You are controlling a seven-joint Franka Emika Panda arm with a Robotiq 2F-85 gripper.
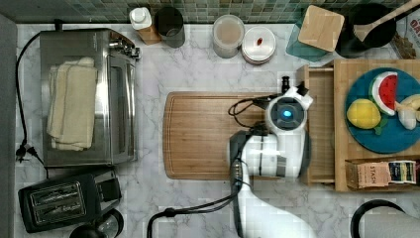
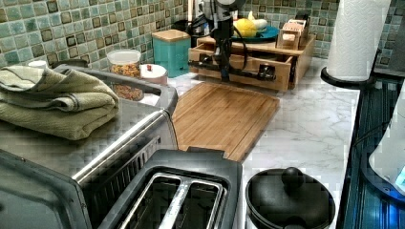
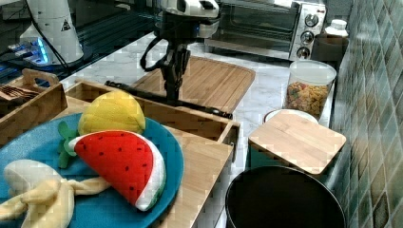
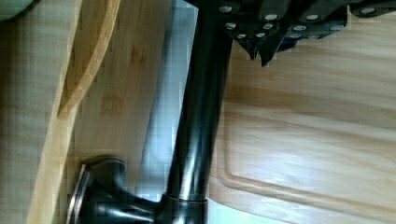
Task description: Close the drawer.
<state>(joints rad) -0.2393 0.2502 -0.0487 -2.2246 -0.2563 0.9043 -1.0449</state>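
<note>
White marble table (image 1: 198,64) carries everything, with green tile behind. On the top view's right stands the light-wood organiser, its shallow light-wood drawer (image 1: 319,129) pulled out toward the large grooved wooden cutting board (image 1: 208,134). The drawer's long black bar handle (image 3: 166,99) runs across the front panel. My hand (image 3: 172,92) sits right at that bar; my fingers are nearly closed. If I push off-centre, I reckon the drawer may skew and jam.
</note>
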